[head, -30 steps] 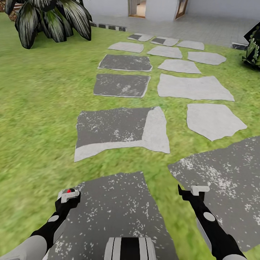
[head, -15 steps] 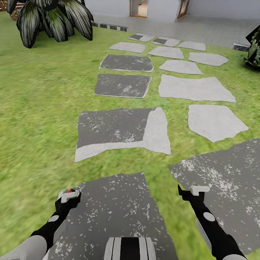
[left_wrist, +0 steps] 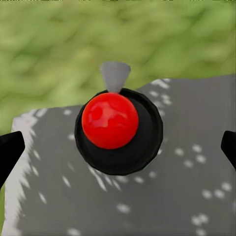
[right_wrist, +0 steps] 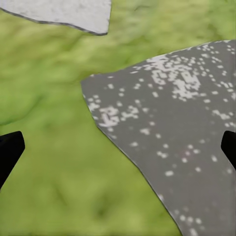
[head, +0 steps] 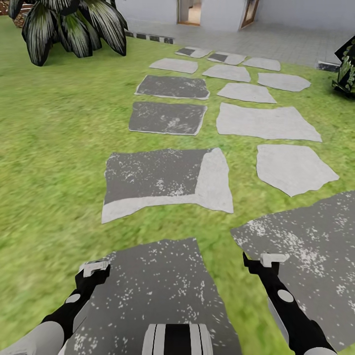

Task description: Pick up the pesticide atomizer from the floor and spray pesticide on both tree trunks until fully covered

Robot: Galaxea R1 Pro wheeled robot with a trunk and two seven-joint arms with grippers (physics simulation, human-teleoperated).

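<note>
As I stand on the garden lawn [head: 54, 148] among grey stepping stones [head: 162, 177], I judge the task near its end, with spraying both tree trunks seemingly done. My right pincer [head: 268, 258] is wide and holds nothing. My left pincer [head: 93, 268] is also wide. The pesticide atomizer [left_wrist: 118, 130] sits between its tips, touching neither, over a dark stone. I can't tell whether it is carried or lying there.

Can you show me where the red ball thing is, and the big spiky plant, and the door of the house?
red ball [left_wrist: 109, 120], left wrist view, middle of its shiny top.
spiky plant [head: 69, 27], head view, on its striped leaves.
doorway [head: 189, 11], head view, the open gap.
</note>
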